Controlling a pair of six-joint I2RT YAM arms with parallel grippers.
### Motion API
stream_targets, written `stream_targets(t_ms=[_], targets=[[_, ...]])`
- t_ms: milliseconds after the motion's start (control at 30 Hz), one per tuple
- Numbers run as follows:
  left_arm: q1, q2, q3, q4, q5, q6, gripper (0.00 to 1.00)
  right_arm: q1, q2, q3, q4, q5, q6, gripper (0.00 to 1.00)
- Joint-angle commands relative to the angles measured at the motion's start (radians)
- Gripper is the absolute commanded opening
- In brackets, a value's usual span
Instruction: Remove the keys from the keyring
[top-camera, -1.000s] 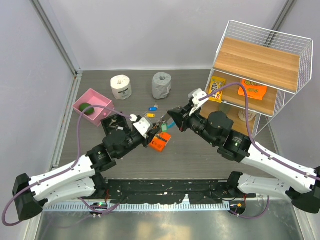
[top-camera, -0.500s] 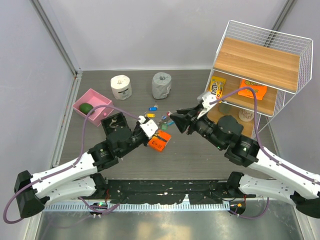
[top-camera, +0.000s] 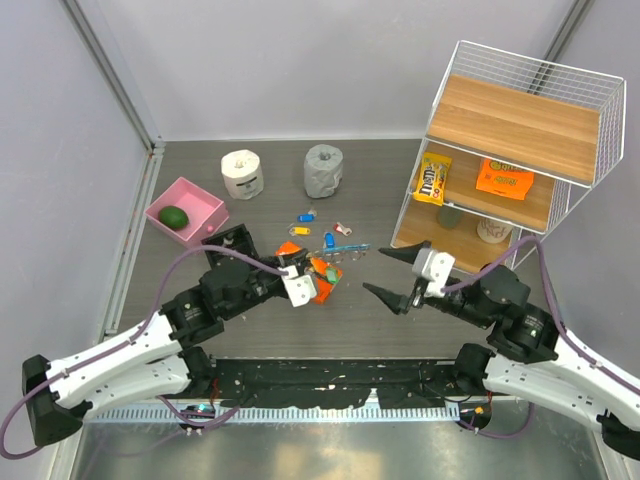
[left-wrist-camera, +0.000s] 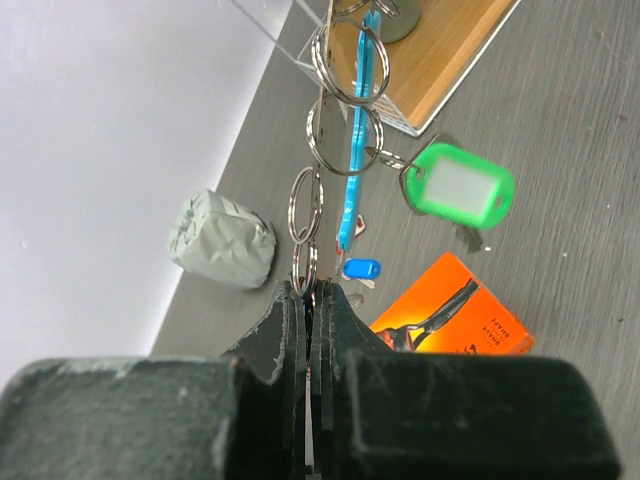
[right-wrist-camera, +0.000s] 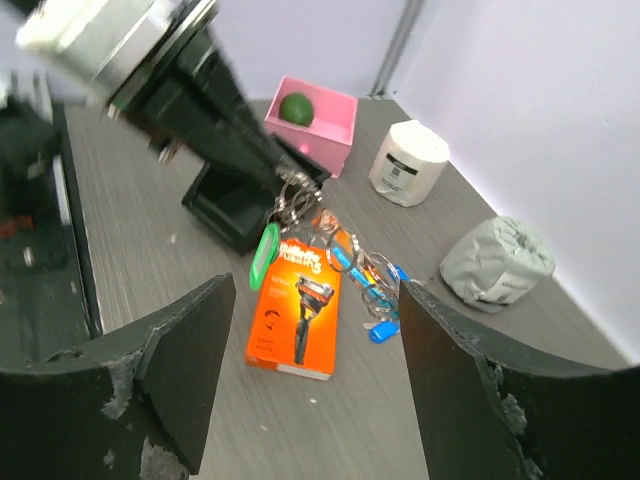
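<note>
My left gripper (left-wrist-camera: 310, 290) is shut on an end ring of the keyring (left-wrist-camera: 355, 150), a slim light-blue band strung with metal rings. The string stretches away from the jaws above the table. A green tag (left-wrist-camera: 458, 185) hangs from one ring. In the top view the keyring lies just right of the left gripper (top-camera: 314, 268); single keys are too small to make out. My right gripper (top-camera: 390, 273) stands open and empty, a short way right of the keyring. In the right wrist view, the right gripper (right-wrist-camera: 318, 287) frames the keyring (right-wrist-camera: 365, 270).
An orange razor box (top-camera: 320, 286) lies under the left gripper. Loose blue (top-camera: 306, 215), yellow (top-camera: 297, 232) and pink (top-camera: 343, 228) tagged keys lie behind. A toilet roll (top-camera: 242, 173), a grey roll (top-camera: 323, 169), a pink box (top-camera: 185, 208) and a wire shelf (top-camera: 515, 150) stand around.
The right gripper opened, let go of the keyring and drew back toward the near right. The left gripper shut on a ring and now holds the keyring alone.
</note>
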Motion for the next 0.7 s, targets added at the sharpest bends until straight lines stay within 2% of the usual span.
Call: stream_targets(t_ms=[0,133,200,667], targets=[[-0.004,-0.032,0.050,-0.021,0.107,0.212,0.00,0.000,0.013,0.026,-0.128,-0.210,-0.415,0.73],[-0.004,-0.026,0.095,-0.086,0.137,0.284,0.00,0.000,0.026,0.057,-0.177,-0.227,-0.659,0.76],[-0.004,-0.021,0.110,-0.117,0.150,0.301,0.00,0.000,0.048,0.075,-0.180,-0.234,-0.705,0.76],[-0.004,-0.065,0.087,-0.096,0.243,0.315,0.00,0.007,0.244,0.167,-0.172,-0.304,-0.745,0.63]])
